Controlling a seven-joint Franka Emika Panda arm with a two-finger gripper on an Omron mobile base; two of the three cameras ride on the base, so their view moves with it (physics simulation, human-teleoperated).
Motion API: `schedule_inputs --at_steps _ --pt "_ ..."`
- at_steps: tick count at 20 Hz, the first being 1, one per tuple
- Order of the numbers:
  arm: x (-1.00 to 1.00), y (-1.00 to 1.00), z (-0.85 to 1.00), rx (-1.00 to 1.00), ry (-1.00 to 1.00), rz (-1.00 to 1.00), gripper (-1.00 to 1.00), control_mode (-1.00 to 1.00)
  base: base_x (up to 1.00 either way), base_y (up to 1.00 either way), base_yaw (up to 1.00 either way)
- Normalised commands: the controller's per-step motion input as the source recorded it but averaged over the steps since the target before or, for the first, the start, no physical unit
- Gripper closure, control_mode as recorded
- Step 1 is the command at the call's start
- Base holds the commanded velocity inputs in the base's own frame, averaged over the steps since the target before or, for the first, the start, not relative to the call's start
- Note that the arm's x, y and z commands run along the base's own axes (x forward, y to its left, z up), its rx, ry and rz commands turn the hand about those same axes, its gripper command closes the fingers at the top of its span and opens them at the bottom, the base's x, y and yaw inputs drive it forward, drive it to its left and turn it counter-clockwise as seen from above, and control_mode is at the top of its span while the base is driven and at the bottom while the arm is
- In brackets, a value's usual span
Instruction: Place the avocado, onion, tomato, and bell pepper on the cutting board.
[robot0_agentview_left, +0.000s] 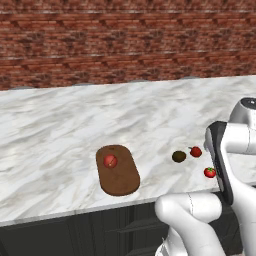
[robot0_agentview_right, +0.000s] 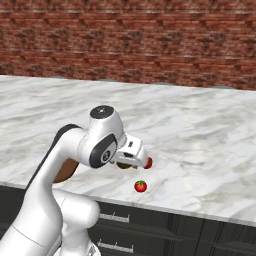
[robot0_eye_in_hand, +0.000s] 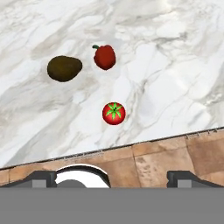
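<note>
The dark brown cutting board (robot0_agentview_left: 120, 181) lies near the counter's front edge, and the dull pinkish-red onion (robot0_agentview_left: 110, 161) rests on its far end. To its right on the marble lie the dark olive avocado (robot0_agentview_left: 179, 156) (robot0_eye_in_hand: 64, 68), the lumpy red bell pepper (robot0_agentview_left: 196, 151) (robot0_eye_in_hand: 105, 57) and the green-topped tomato (robot0_agentview_left: 210, 172) (robot0_agentview_right: 140, 186) (robot0_eye_in_hand: 113, 113). My gripper (robot0_eye_in_hand: 111, 177) hangs open and holds nothing, above the counter's front edge. It looks down on these three, the tomato nearest. In the right base view my arm hides most of the avocado and the board.
A marble counter (robot0_agentview_left: 60, 125) runs left to right, with a red brick wall (robot0_agentview_left: 125, 45) behind it. Dark cabinet fronts (robot0_agentview_right: 165, 230) sit below the front edge. Brown floor tiles (robot0_eye_in_hand: 166, 153) show past the counter edge in the hand view.
</note>
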Motion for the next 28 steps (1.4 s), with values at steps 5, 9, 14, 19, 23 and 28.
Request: schedule_inputs --at_steps 5,9,14,19,23,28 --pt "0.17 -0.02 -0.09 0.00 0.00 0.00 -1.00 -1.00 0.00 0.00 0.00" --pt "0.26 0.00 -0.04 0.00 0.00 0.01 -1.00 -1.00 0.00 0.00 0.00" --pt "0.06 -0.09 -0.19 0.00 0.00 0.00 -1.00 -1.00 0.00 0.00 0.00" --pt "0.14 -0.05 -0.32 0.00 0.00 0.00 -1.00 -1.00 0.00 0.00 0.00" --pt "0.19 -0.01 -0.29 0.00 0.00 0.00 -1.00 -1.00 0.00 0.00 0.00" --pt "0.15 -0.06 -0.31 0.00 0.03 0.00 -1.00 -1.00 0.00 0.00 0.00"
